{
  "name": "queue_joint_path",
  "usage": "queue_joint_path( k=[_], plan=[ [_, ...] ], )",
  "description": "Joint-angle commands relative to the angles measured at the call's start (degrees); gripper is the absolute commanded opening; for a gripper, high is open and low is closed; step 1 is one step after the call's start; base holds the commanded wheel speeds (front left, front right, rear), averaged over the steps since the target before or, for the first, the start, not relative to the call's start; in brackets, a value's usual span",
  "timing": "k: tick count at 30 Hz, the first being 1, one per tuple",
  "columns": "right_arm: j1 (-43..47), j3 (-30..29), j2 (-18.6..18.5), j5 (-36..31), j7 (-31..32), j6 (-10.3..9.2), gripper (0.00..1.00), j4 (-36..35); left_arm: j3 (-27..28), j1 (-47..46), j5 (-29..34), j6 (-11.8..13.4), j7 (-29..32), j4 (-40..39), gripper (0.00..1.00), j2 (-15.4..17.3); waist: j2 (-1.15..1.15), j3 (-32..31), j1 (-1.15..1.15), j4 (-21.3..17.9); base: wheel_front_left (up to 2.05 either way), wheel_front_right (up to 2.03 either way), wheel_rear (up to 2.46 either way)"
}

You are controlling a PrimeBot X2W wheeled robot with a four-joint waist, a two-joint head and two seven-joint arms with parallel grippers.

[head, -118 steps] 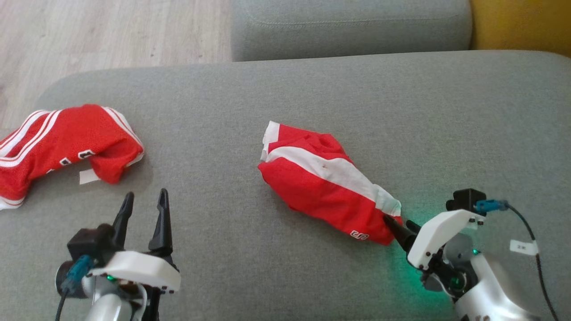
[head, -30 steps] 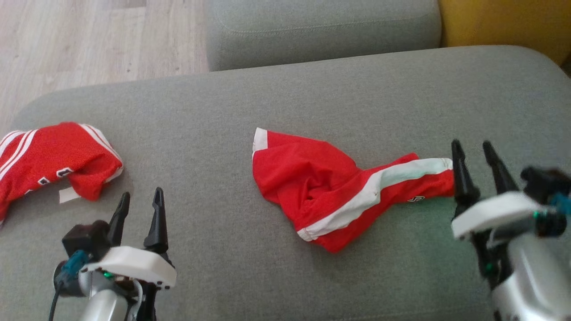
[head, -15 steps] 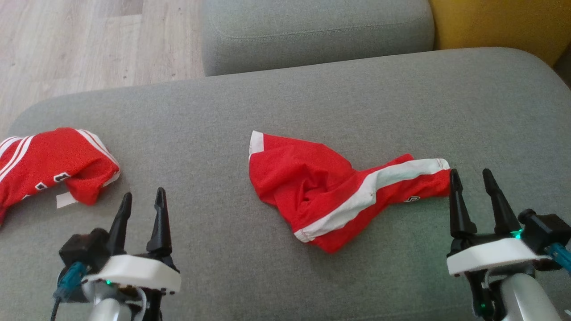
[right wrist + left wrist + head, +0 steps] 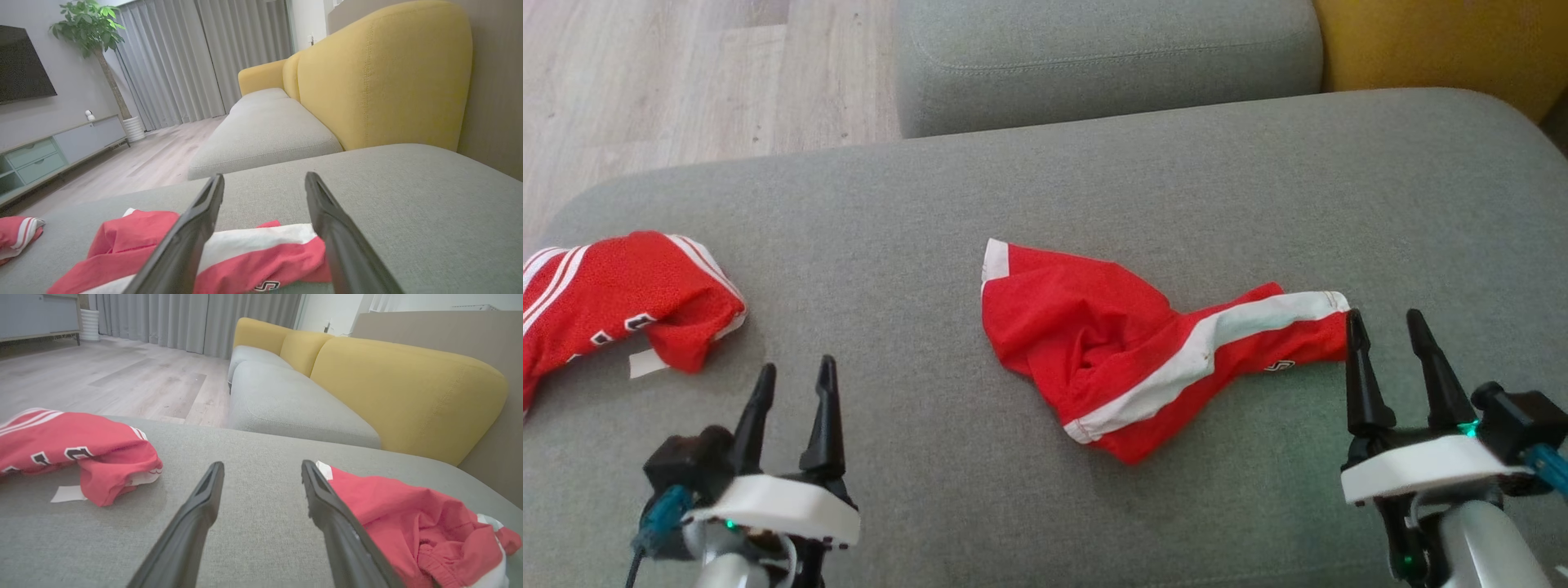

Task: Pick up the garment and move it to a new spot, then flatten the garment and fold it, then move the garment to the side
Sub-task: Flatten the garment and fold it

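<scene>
Jersey (image 4: 613,298) lies bunched at the cushion's (image 4: 1094,180) 9 o'clock edge, black digits showing, a white label (image 4: 645,363) poking out beneath. The left gripper (image 4: 796,367) hovers just to its 4 o'clock, jaws spread, empty. Red shorts (image 4: 1111,351) sprawl mid-cushion. The right gripper (image 4: 1386,320) sits at their 3 o'clock end, jaws likewise spread, holding nothing. I'd say the flattening comes next: swing the left gripper toward 3 o'clock, pinch the shorts' near-left corner while the right takes their right end, and spread them.
</scene>
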Motion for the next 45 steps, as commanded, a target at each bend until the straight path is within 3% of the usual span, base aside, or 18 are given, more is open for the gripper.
queue_joint_path(
  k=[1,4,8,14,19,28,34,38,45],
  plan=[
    [-1.9,0.9,-0.8,-0.4,0.6,-0.04,1.0,-1.5,2.2,-2.1,-0.6,-1.0,-0.3,-0.7,1.0,0.3,0.0,0.1,0.0,-0.1,0.0,0.0,0.0],
    [-3.8,1.0,-1.9,0.5,4.7,-0.04,1.0,-0.2,1.5,-3.4,-4.6,-3.9,5.1,0.0,1.0,0.0,0.0,0.4,0.0,-0.2,0.0,0.0,0.0],
    [-8.9,1.1,-5.1,2.9,14.8,-0.04,1.0,2.6,-0.3,-7.4,-11.9,-7.4,20.5,-0.8,1.0,3.0,0.0,1.3,0.0,-0.1,0.0,0.0,0.0],
    [-17.2,2.7,-9.4,9.3,30.3,-0.04,1.0,9.0,-2.7,-12.9,-30.4,-8.9,46.6,-5.4,1.0,6.7,0.0,4.3,0.0,0.5,0.0,0.0,0.0],
    [-22.6,3.7,-11.6,15.3,38.7,-0.04,1.0,14.4,-4.7,-16.0,-40.2,-9.1,58.5,-6.6,1.0,8.8,0.0,7.3,0.0,1.3,0.0,0.0,0.0],
    [-31.8,4.9,-13.6,19.7,45.9,-0.04,1.0,24.3,-9.0,-22.8,-48.1,-8.9,71.6,-2.1,1.0,8.0,0.0,10.9,0.0,2.4,0.0,0.0,0.0],
    [-36.0,6.9,-13.1,21.7,51.0,-0.04,1.0,30.4,-10.0,-26.8,-52.0,-6.1,77.4,3.0,1.0,5.9,0.0,11.5,0.0,2.5,0.0,0.0,0.0],
    [-37.6,8.6,-12.4,22.9,52.3,-0.04,1.0,32.8,-9.6,-28.2,-55.0,-3.7,79.8,6.9,1.0,3.8,0.0,11.3,0.0,2.1,0.0,0.0,0.0],
    [-38.8,11.0,-11.7,24.6,52.3,-0.04,1.0,34.8,-10.2,-29.0,-56.0,-3.9,79.9,11.0,1.0,1.1,0.0,10.9,0.0,1.5,0.0,0.0,0.0]
  ],
)
